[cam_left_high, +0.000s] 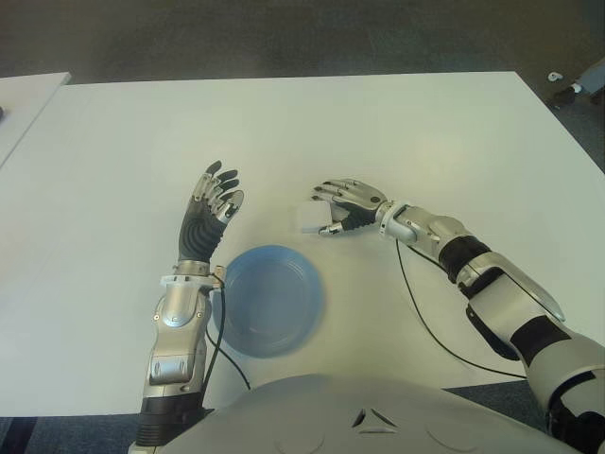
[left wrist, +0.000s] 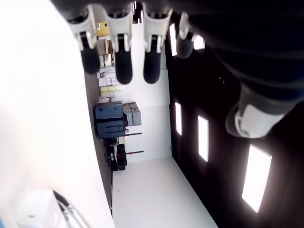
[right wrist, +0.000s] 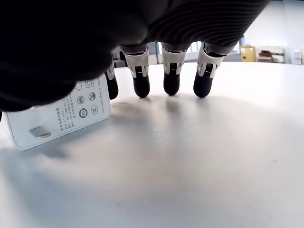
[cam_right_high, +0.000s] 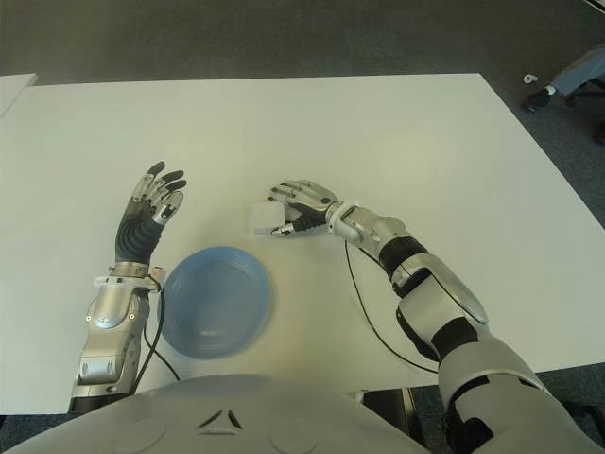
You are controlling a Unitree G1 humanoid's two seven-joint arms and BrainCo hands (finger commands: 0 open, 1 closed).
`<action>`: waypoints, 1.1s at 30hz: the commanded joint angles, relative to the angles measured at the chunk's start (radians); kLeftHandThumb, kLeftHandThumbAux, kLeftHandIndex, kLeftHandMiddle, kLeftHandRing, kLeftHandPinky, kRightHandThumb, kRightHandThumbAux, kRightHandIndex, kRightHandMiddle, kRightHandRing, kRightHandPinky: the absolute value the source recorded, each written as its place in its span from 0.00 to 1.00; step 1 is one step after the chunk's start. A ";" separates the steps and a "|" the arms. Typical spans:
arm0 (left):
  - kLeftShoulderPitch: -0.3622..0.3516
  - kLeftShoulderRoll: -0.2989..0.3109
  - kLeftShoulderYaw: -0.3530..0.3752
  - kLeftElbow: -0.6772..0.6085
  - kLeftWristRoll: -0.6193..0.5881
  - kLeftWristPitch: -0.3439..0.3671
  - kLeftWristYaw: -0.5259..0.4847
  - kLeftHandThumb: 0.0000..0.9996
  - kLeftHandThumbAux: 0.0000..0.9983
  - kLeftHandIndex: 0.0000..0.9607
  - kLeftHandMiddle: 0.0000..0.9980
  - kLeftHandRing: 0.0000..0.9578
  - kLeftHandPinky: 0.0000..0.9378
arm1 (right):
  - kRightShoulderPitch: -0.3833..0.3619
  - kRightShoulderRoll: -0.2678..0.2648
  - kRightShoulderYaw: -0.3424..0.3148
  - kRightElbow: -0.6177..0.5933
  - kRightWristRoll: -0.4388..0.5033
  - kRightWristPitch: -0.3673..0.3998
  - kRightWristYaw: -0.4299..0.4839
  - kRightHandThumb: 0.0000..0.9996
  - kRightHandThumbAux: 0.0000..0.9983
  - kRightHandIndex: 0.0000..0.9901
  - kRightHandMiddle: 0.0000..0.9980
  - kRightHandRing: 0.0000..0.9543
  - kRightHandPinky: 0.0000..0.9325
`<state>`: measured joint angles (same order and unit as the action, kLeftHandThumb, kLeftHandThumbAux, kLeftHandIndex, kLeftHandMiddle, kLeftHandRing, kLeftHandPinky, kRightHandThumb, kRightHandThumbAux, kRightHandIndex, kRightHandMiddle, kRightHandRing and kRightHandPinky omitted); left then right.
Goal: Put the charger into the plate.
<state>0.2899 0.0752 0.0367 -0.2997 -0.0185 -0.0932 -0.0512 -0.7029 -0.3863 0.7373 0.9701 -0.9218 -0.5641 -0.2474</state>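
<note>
Charger (cam_left_high: 313,218) lies on the table (cam_left_high: 397,132) just past your right hand (cam_left_high: 346,206), at its fingertips, toward the robot's left, with the blue plate (cam_left_high: 269,298) nearer the body beyond it. Your right fingers (right wrist: 171,80) reach along its far side, tips down on the table, not yet clamped. Your left hand (cam_left_high: 210,210), spread and holding nothing, shows beside the plate's left rim.

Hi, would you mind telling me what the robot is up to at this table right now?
The right robot hand is open around a white charger on the white table, fingertips touching the surface beyond it, though a firm grip isn't clear yet. The charger lies just beyond the empty blue plate, where it is meant to go. The left robot hand is open, fingers spread, showing to the left of the plate and holding nothing.
</note>
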 commanded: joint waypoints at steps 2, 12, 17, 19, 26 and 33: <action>-0.013 0.003 0.005 0.029 0.001 0.017 -0.001 0.00 0.53 0.03 0.18 0.19 0.18 | 0.020 0.009 0.029 0.016 -0.036 0.024 -0.022 0.40 0.14 0.00 0.00 0.00 0.00; -0.030 0.000 0.001 0.052 0.003 0.014 0.001 0.00 0.54 0.03 0.20 0.21 0.19 | 0.005 0.029 0.053 0.053 -0.053 0.046 -0.049 0.40 0.13 0.00 0.00 0.00 0.00; -0.036 -0.002 -0.002 0.059 0.005 0.012 0.002 0.00 0.53 0.03 0.19 0.20 0.17 | -0.003 0.036 0.061 0.076 -0.059 0.050 -0.058 0.39 0.13 0.00 0.00 0.00 0.00; -0.039 -0.003 -0.004 0.062 0.007 0.012 0.003 0.00 0.53 0.02 0.18 0.19 0.16 | -0.007 0.039 0.066 0.085 -0.064 0.055 -0.064 0.39 0.13 0.00 0.00 0.00 0.00; -0.043 -0.004 -0.006 0.068 0.011 0.008 0.005 0.00 0.53 0.02 0.18 0.18 0.17 | -0.015 0.046 0.081 0.103 -0.071 0.066 -0.080 0.38 0.14 0.00 0.00 0.00 0.00; -0.046 -0.005 -0.006 0.069 0.012 0.009 0.005 0.00 0.52 0.02 0.18 0.19 0.18 | -0.023 0.053 0.090 0.119 -0.068 0.077 -0.085 0.39 0.13 0.00 0.00 0.00 0.00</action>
<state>0.2495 0.0739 0.0302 -0.2490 -0.0107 -0.0923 -0.0512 -0.7370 -0.3429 0.8077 1.0616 -0.9690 -0.5125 -0.3570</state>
